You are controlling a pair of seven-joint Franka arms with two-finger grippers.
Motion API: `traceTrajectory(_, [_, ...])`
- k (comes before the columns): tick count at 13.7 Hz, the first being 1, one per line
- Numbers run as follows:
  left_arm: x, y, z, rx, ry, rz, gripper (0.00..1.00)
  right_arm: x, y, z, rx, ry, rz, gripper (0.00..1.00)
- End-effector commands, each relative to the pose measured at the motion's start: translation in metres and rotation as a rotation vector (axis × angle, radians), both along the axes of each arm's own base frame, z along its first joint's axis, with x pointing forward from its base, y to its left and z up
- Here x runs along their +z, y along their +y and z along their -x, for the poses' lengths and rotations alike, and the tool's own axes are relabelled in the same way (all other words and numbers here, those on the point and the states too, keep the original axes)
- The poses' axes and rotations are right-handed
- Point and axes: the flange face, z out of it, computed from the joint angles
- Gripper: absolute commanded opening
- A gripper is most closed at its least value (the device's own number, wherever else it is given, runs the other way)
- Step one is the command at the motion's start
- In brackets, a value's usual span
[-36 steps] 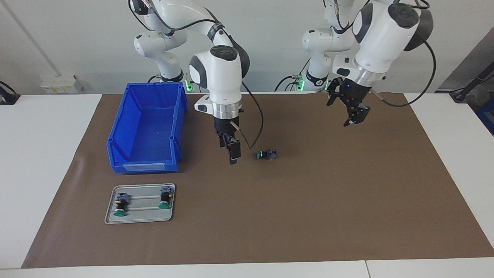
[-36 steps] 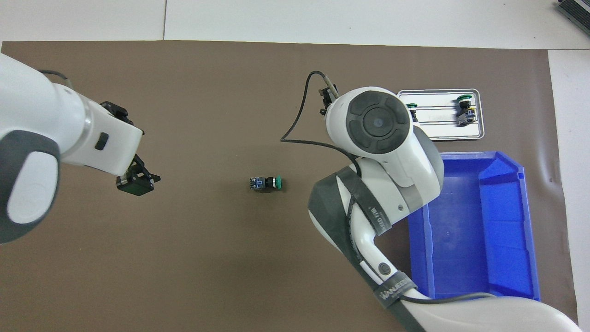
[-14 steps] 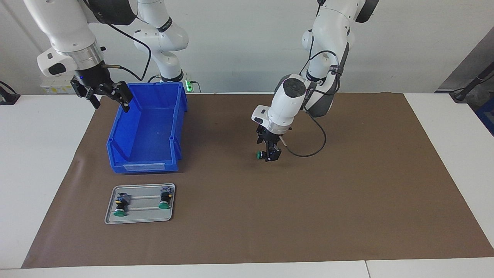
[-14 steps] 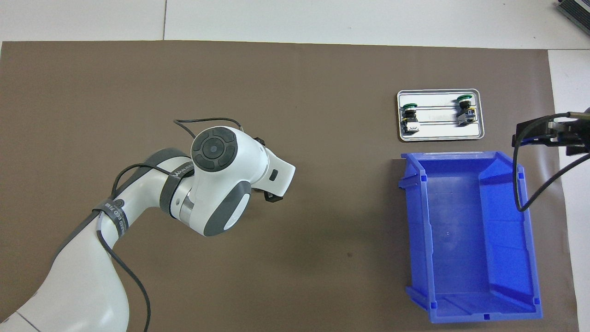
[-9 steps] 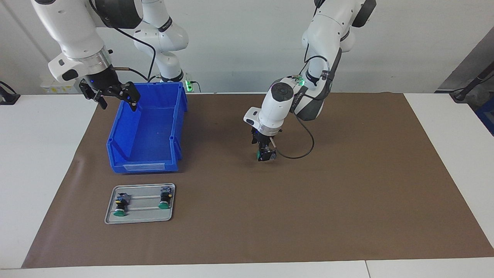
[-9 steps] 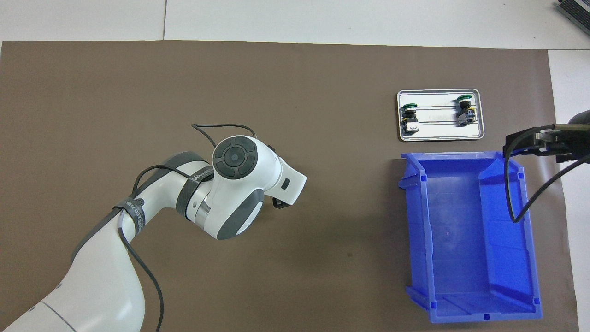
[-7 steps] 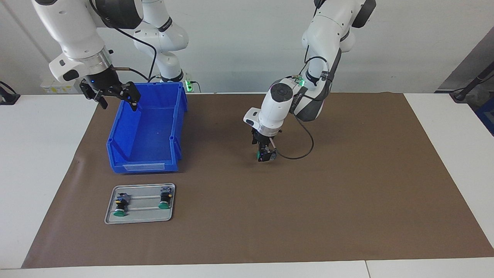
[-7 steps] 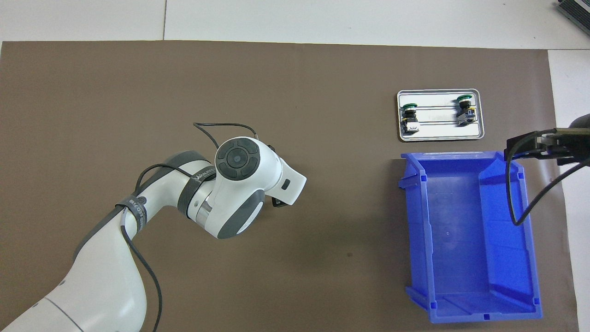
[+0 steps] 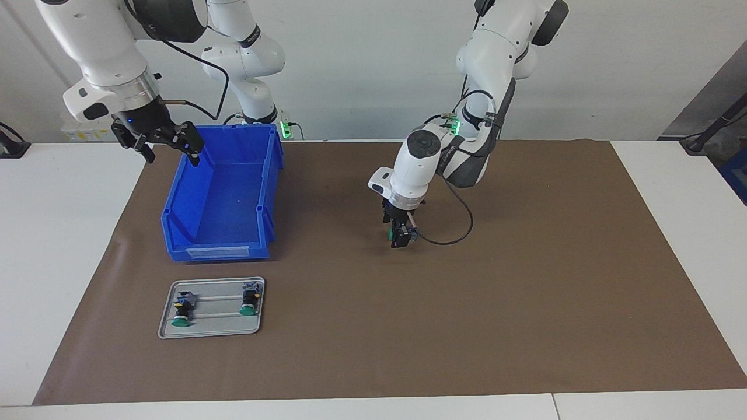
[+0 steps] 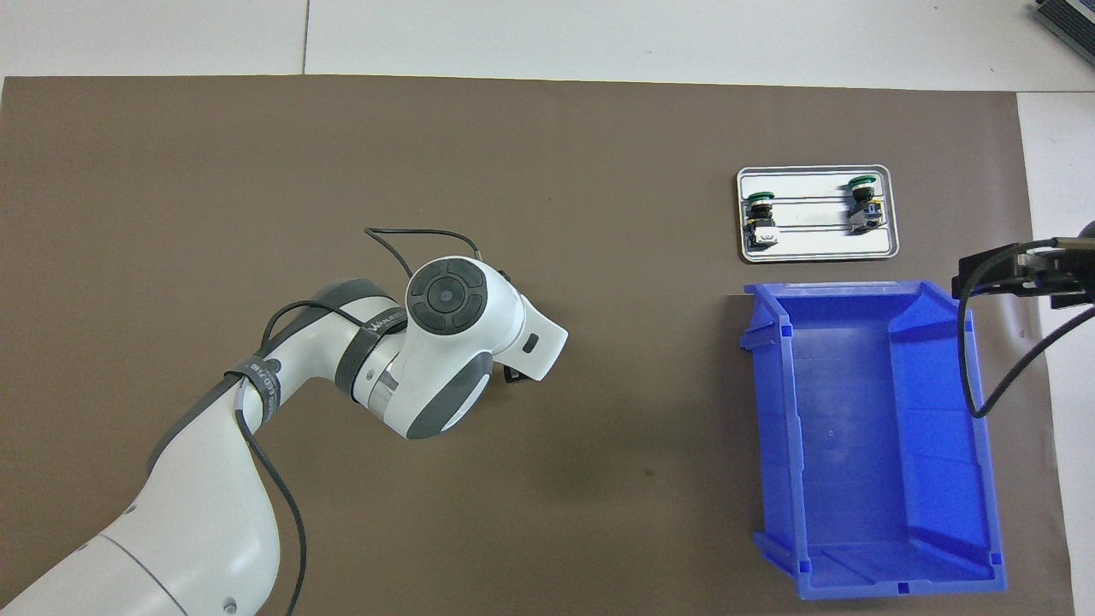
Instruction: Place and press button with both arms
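The button [image 9: 398,234] sits out in the middle of the brown mat [image 9: 525,291] on the bench [image 9: 58,245], and the left pincer [image 9: 400,236] is right down on it. From the facing view its fingers are just starting to close around the blocky body, with a sliver of green cap peeking out at the side toward the right arm's end. In the overhead view the left arm's wrist hides the button completely.

How it'll handle, my guess: tiny, light, hard plastic, so no squish at all. The round cap looks like it would roll or slip out, so the squared body is the place to pinch, which is where the fingers seem to be. A small part like this can twist in the grip if it's caught off-centre.

The right pincer [image 9: 170,142] hangs in the air with its fingers spread, holding nothing, over the rim of the blue bin [image 9: 219,198] at the end nearest the tray. It's just waiting.

Other stuff: a metal tray [image 9: 211,332] just beside the bin, toward the bench edge farther from the robots, with two more buttons [image 9: 182,307] lying on it. Nothing lies on the mat between the button and the tray or bin, though the bin's walls are tall enough to bump a low carry.
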Motion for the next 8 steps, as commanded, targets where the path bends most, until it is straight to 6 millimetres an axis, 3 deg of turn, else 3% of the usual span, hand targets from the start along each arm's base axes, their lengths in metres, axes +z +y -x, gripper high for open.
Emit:
traceTrajectory(1, [-0.001,0.003,-0.003,0.012,-0.013,-0.014,0.82,0.002,0.008,0.006,0.026,-0.015,-0.019,1.0])
traceTrajectory(4, [0.0,0.003,-0.002,0.011,0.0,-0.029,0.54,0.002,0.007,0.008,0.032,-0.009,-0.02,1.0])
traceTrajectory(7, [0.008,0.005,-0.007,0.013,0.021,-0.051,0.0,0.004,0.007,0.009,0.025,-0.011,-0.02,1.0])
traceTrajectory(8, [0.013,0.006,-0.01,0.014,0.02,-0.053,0.0,0.004,0.009,0.009,0.028,-0.011,-0.02,1.0])
